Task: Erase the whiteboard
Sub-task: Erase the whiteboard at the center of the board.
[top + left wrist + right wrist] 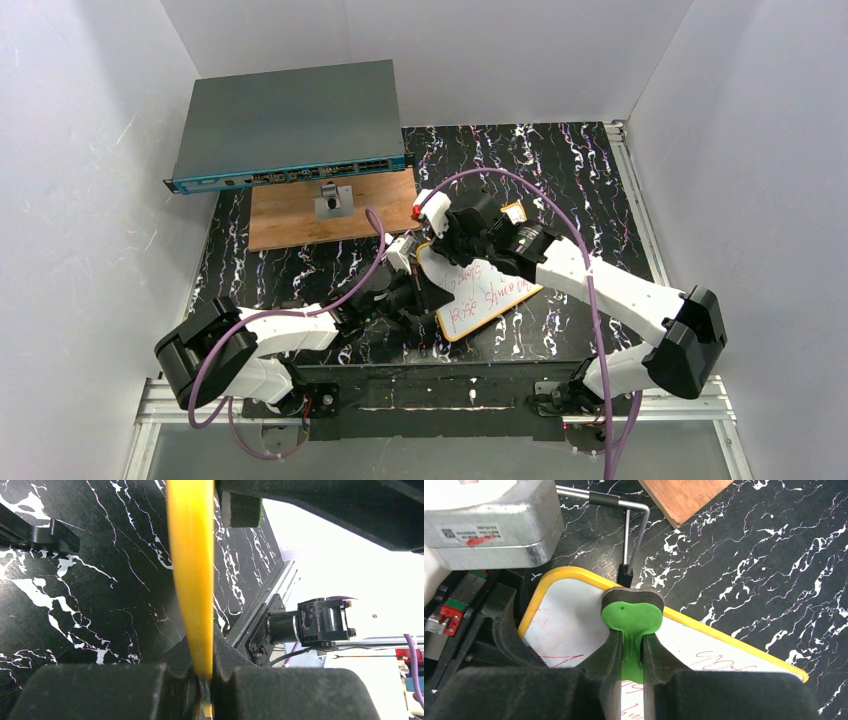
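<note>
Eraser (632, 617) in right gripper (631, 652) over whiteboard (569, 625); left gripper (204, 680) on edge

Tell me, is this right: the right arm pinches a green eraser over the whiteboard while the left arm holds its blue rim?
Not quite. The rim is yellow, not blue: the left wrist view shows it clamped in the left fingers. The right fingers do pinch a green eraser over the whiteboard.

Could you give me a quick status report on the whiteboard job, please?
Left gripper shut on whiteboard rim. Right gripper shut on green eraser, at board's corner. Red writing not yet erased. No obstruction seen.
</note>
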You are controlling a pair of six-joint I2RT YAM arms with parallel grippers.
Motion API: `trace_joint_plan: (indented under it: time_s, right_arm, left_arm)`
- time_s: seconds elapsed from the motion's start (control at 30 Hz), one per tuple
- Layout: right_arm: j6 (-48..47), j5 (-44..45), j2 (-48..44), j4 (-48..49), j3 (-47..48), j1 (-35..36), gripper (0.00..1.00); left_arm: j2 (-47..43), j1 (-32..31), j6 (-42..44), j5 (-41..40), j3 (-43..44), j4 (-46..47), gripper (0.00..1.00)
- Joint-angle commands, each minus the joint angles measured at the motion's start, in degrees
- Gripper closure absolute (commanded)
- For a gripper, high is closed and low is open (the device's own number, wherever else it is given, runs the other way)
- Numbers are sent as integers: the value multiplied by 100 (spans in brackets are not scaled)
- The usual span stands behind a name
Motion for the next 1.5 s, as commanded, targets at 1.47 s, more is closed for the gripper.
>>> trace_joint_plan:
  time_s: [1.47]
  right_arm:
    - [77, -681, -159, 338, -617, -1212, 99]
  left_arm:
    - [-226, -138, 712, 609, -36, 696, 100]
